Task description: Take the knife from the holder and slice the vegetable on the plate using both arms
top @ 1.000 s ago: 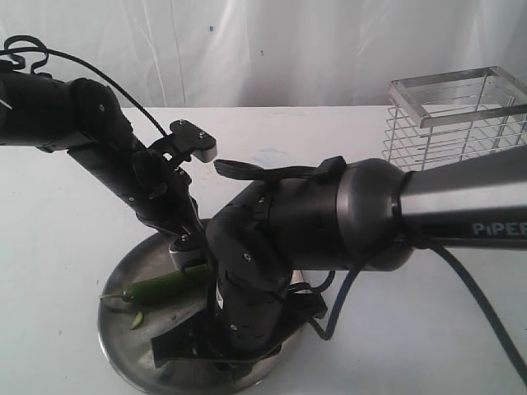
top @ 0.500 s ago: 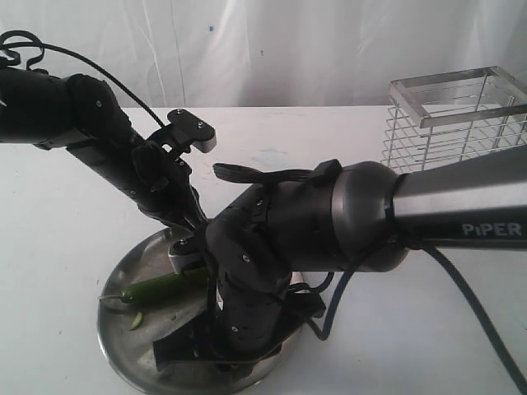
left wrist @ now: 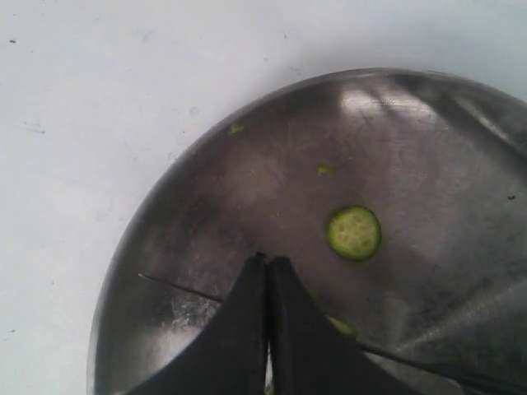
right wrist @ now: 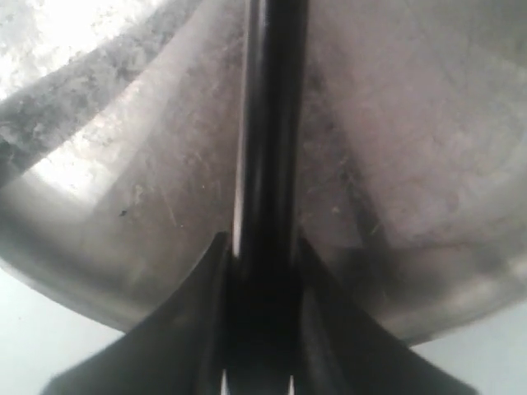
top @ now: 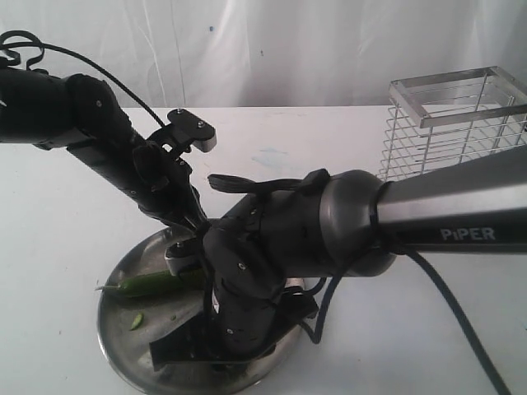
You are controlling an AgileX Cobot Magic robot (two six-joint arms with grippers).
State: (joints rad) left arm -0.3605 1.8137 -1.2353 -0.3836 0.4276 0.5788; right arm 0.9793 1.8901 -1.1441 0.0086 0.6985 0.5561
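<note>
Pinching the knife (right wrist: 268, 123) in the right claw (right wrist: 262, 247), one finger pressed to each side of its dark length. Holding it low over the plate (right wrist: 123, 164), pointed out across the steel toward the rim. From outside, showing as a dark flat shape just above the plate's near edge, tucked under the bulky right arm (top: 445, 218) lettered PiPER.

Pressed together at the left claw (left wrist: 268, 262), fingers flush with no gap between them. Coming down at the thick end of the vegetable (top: 152, 284); cannot tell whether gripping it or only pushing on it. Lying across the plate's left half, thin stem reaching to the left rim. Near the left fingertips: one round green slice (left wrist: 354, 233) flat on the steel, plus a few green crumbs (left wrist: 325, 169) scattered toward the rim.

Crowded over the plate's middle and right side by both wrists, packed close together there. Bare steel only along the left and near rim. Sitting toward the near side of the table (top: 49, 230), with wide white room to the left and behind. Well apart at the far right corner: the holder (top: 449, 123), upright. Reaching in from the far left with the left arm (top: 90, 132), a cable (top: 99, 66) looping above it.
</note>
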